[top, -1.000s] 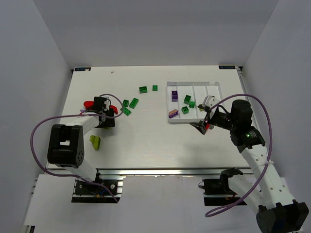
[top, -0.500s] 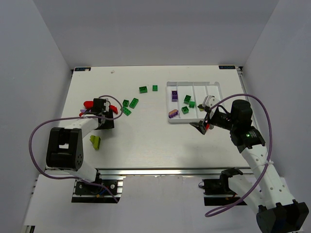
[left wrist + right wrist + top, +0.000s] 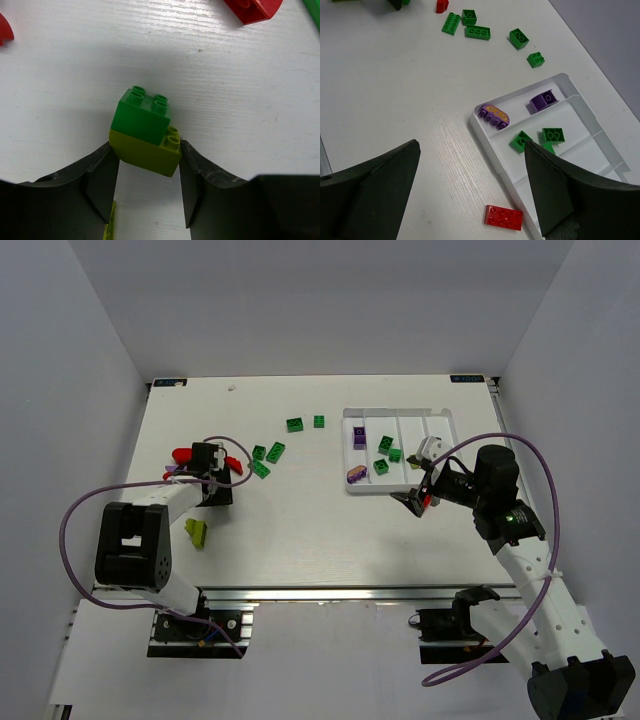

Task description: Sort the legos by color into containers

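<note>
The left pincer (image 3: 145, 154) is picking up a two-colour stack: a green brick (image 3: 143, 116) pressed onto a yellow-green brick (image 3: 142, 150), sitting on the table (image 3: 240, 90) directly between its fingers (image 3: 100, 175). The stack is lying slightly skewed to the jaws, so the squeeze should probably be gentle and even, and the lift straight up, or the lower brick may be twisting out. Since the two colours belong in different compartments, the pair will likely need separating. The pincer is standing about half open, both fingers meeting the yellow-green brick's flanks; the green one is touching neither. A red brick (image 3: 252, 7) is lying ahead and to its right. The tray (image 3: 441, 432) is sitting well off to its right, where the right pincer (image 3: 470, 150) is hanging wide and empty.
</note>
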